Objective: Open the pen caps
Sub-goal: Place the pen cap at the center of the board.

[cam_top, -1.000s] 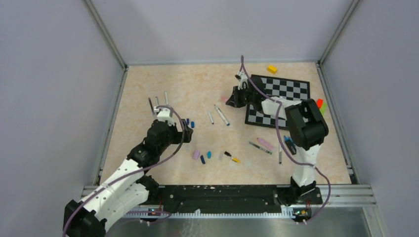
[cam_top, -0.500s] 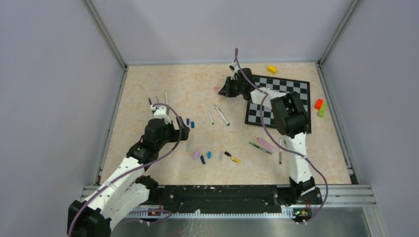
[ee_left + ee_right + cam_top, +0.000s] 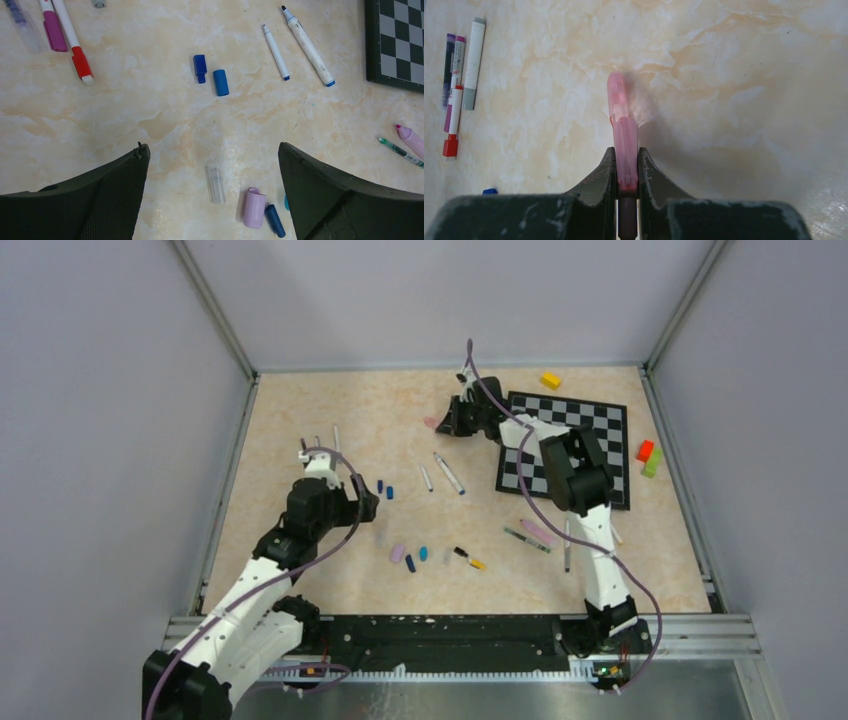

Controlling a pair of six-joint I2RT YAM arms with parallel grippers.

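**Pink cap pinched at the far side, left tool gaping**

Nearest the arm bases, a loose cluster lies on the marbled bench (image 3: 300, 420). It holds a lilac cap (image 3: 254, 208), a navy cap (image 3: 274, 220) just beside it, and a clear cap (image 3: 215, 185) a little to their left. Off to the right, a green pen (image 3: 527, 540) and a bare-tipped pink highlighter (image 3: 537, 531) lie side by side.

Farther out, the left tool (image 3: 212, 148) hovers above the bench, fingers spread wide and gripping nothing. Just beyond it, a dark blue cap (image 3: 200, 68) and a lighter blue cap (image 3: 220, 82) lie next to each other, nearly touching. To their right are a thin white pen (image 3: 276, 52) and a thicker white pen (image 3: 307, 45), both uncapped. To the left is a white pen with a red end (image 3: 75, 45).

Farthest away, the right arm reaches past the left corner of the checkerboard (image 3: 580, 430). The right tool (image 3: 626, 156) is clenched on a pink cap (image 3: 621, 107). The cap juts forward from the fingers, low over the bench; I cannot tell whether it touches. A yellow block (image 3: 550, 380) sits beyond the board.
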